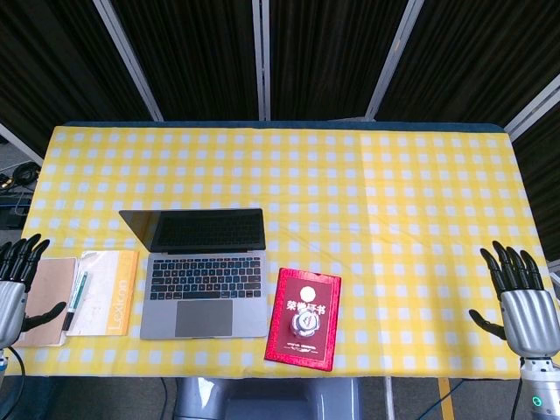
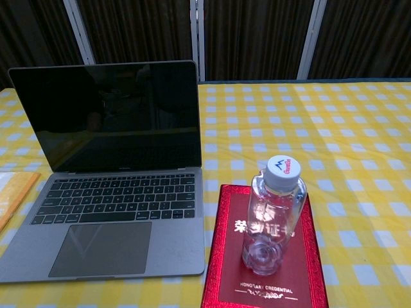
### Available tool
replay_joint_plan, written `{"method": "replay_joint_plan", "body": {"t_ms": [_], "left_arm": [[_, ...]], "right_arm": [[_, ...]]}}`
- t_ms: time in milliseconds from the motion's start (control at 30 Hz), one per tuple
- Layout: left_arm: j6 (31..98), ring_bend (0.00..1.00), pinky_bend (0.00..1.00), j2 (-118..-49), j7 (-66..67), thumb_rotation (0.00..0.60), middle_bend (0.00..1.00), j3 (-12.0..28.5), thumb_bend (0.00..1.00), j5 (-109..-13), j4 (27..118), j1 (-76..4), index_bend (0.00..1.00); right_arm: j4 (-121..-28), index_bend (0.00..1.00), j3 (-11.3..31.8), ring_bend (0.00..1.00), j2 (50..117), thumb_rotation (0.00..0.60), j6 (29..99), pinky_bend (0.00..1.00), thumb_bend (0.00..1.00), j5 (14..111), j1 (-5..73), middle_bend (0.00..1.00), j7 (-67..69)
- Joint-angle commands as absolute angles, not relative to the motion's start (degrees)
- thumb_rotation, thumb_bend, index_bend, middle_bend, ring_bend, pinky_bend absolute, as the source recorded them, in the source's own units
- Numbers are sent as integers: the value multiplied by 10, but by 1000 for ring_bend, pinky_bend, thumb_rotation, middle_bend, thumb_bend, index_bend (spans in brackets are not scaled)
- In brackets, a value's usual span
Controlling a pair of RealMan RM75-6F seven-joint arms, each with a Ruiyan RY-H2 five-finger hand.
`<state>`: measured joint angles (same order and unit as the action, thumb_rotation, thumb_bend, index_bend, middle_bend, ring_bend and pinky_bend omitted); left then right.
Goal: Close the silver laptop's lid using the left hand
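The silver laptop [image 1: 203, 280] stands open on the yellow checked tablecloth, left of centre, its dark screen [image 2: 110, 115] upright and facing me. In the chest view its keyboard and trackpad [image 2: 101, 248] fill the lower left. My left hand [image 1: 16, 284] hangs at the table's left edge, fingers spread, holding nothing, well left of the laptop. My right hand [image 1: 521, 297] is at the right edge, fingers apart and empty. Neither hand shows in the chest view.
A red certificate book [image 1: 304, 318] lies right of the laptop with a clear water bottle [image 2: 273, 215] standing on it. Left of the laptop lie a yellow notebook [image 1: 109, 291], a pen [image 1: 76, 297] and a brown notebook [image 1: 45, 297].
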<state>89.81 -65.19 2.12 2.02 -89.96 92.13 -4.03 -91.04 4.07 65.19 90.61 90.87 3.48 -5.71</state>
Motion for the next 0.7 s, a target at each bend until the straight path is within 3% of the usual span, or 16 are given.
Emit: {"method": "replay_joint_plan", "body": {"t_ms": [33,333,367,433,500,567,600,700], "left_arm": [[898,0,0,-652,20,600,0,20,0,-899,921,-40,0],[847,0,0,-639,-1,600,0,15,30,-897,928,-64,0],[836,0,0,-636,-7,600,0,16,118,-897,930,-71,0],[807,0,0,-627,-17,600,0,20,389,-900,934,-92,0],[778,0,0,-610,-14,600,0,25,732,-912,949,-118,0],[748,0,0,-592,-9,600,0,33,924,-913,974,-142,0],[734,0,0,-585,-8,600,0,38,980,-911,986,-153,0],[676,0,0,-563,-26,600,0,58,1000,-896,1023,-198,0]], "right_arm": [[-910,0,40,0,652,600,905,0,0,908,35,0,-58],[-914,0,40,0,651,600,896,0,0,904,37,0,-56],[-914,0,40,0,651,600,895,0,0,903,37,0,-55],[-915,0,38,0,650,600,889,0,0,901,39,0,-51],[-915,0,38,0,649,600,886,0,0,898,39,0,-50],[-915,0,41,0,649,600,884,0,0,892,40,0,-51],[-916,0,42,0,649,600,883,0,0,890,41,0,-52],[-914,0,44,0,650,600,872,0,0,881,44,0,-52]]}}
